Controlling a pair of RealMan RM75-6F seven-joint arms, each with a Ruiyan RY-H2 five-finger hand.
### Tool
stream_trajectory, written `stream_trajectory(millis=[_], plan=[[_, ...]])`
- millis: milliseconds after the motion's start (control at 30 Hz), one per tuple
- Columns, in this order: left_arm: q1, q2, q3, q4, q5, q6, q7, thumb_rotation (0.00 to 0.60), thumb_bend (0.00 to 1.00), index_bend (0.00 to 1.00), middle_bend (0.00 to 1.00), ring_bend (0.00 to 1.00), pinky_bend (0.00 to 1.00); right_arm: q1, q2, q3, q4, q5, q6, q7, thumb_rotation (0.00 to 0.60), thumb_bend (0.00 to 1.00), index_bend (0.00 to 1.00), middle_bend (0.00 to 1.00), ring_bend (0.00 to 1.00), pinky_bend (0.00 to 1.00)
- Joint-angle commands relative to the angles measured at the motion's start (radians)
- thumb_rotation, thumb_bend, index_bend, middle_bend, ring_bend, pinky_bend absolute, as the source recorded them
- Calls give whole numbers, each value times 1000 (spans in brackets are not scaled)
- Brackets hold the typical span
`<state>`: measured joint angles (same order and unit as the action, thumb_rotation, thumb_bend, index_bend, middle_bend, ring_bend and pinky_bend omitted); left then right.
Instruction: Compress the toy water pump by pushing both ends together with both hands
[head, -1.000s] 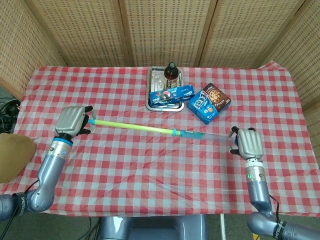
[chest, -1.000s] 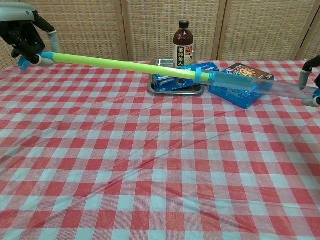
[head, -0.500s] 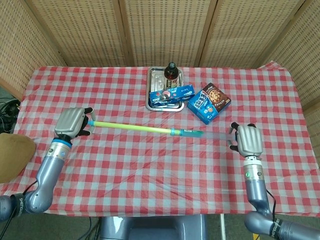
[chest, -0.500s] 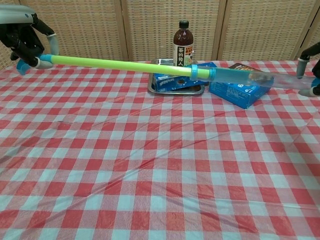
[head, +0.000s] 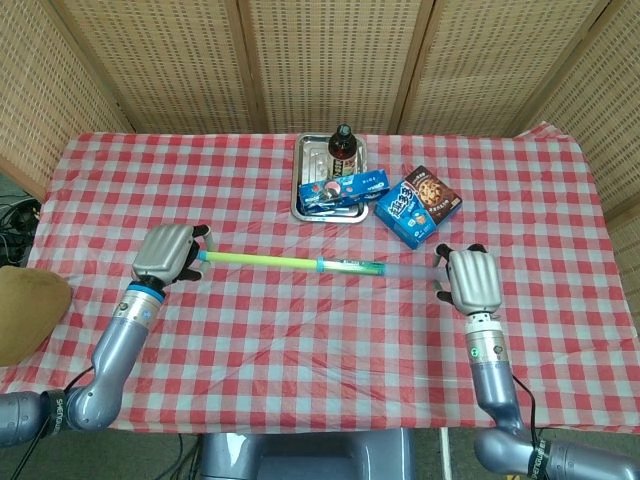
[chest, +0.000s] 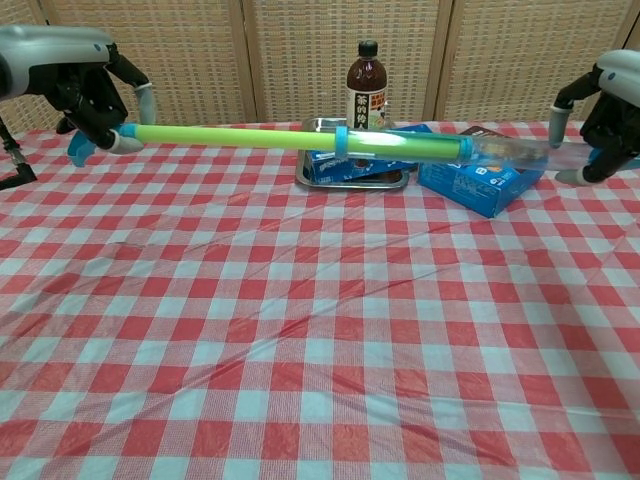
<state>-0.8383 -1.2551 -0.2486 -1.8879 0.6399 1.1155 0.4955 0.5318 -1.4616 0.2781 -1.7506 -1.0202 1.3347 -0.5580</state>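
The left hand (head: 170, 252) holds the green end of the toy water pump (head: 290, 263), fingers curled around it. The right hand (head: 470, 281) holds the clear end. The pump hangs flat in the air between them, at 3 o'clock from the left hand. The surface (head: 300, 340) wears a red checked cloth. At 12 o'clock sit a metal tray (head: 302, 175), a bottle (head: 343, 145) and a cookie box (head: 417, 206). Woven screens (head: 330, 60) stand behind.

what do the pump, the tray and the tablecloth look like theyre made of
Pump: likely plastic, with an opaque matte green rod sliding into a clear tube you can see through.
Tray: looks like metal, silvery with a reflective rim.
Tablecloth: red and white checks with creases and a faint sheen, so maybe coated fabric or vinyl.
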Motion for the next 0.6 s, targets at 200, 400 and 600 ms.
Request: stream_trajectory(millis=[200,400,600], plan=[[-46,-71,-13,-12,-35,22,39,600,648,892,860,797,687,23,-29,-12,-52,-30,11,-41,600,432,644,973,950,416],[-64,-101,-19,-7,-57,33,51,600,648,892,860,797,687,36,-48,-22,-72,-31,10,-71,600,431,644,974,950,416],[-75,-116,-26,1,-68,28,44,600,648,891,860,797,688,51,-72,-29,-71,-32,5,-93,600,432,644,973,950,416]])
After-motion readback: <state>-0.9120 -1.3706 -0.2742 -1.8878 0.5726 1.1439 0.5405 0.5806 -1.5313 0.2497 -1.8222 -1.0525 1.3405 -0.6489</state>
